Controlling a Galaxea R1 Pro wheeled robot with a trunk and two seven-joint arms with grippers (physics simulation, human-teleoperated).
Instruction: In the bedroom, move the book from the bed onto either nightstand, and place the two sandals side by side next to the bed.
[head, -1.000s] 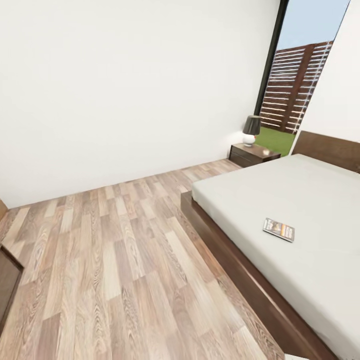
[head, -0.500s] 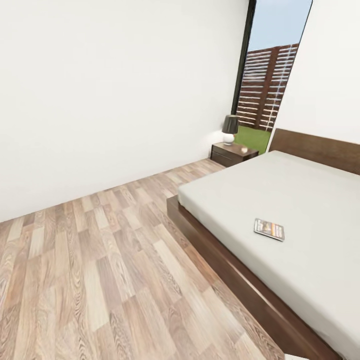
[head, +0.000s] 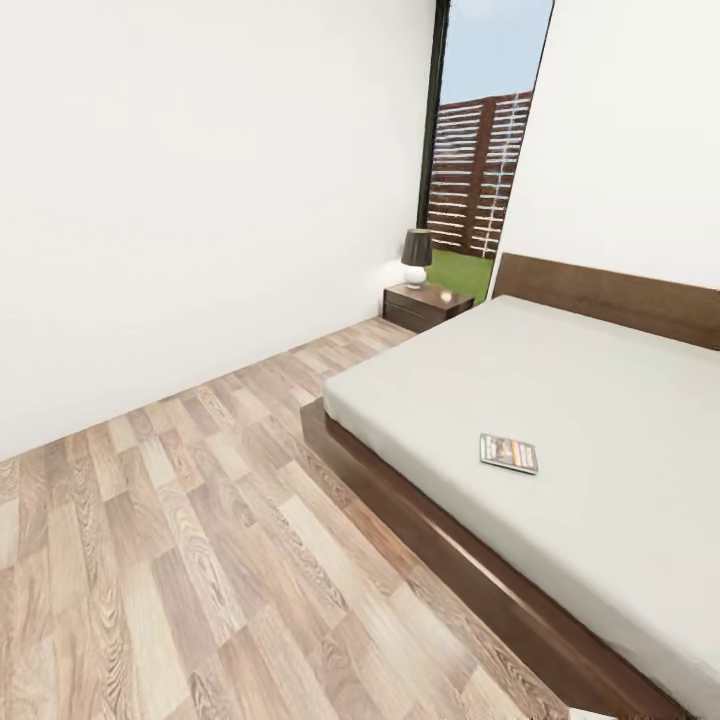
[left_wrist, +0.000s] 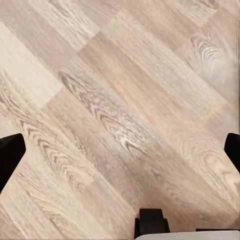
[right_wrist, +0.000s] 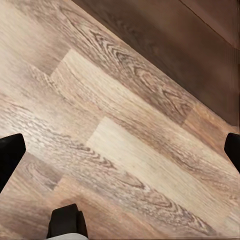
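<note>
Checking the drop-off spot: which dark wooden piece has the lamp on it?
The nightstand by the window, carrying the lamp; the bed holds only the book.

No text can be read. The book (head: 508, 453) lying on the bed (head: 600, 400) shows a band of orange and white on its dark cover that looks like title lettering, but it is too small and blurred to make out any word. Nothing else in the head view or either wrist view carries a label, brand, number or sign.
</note>
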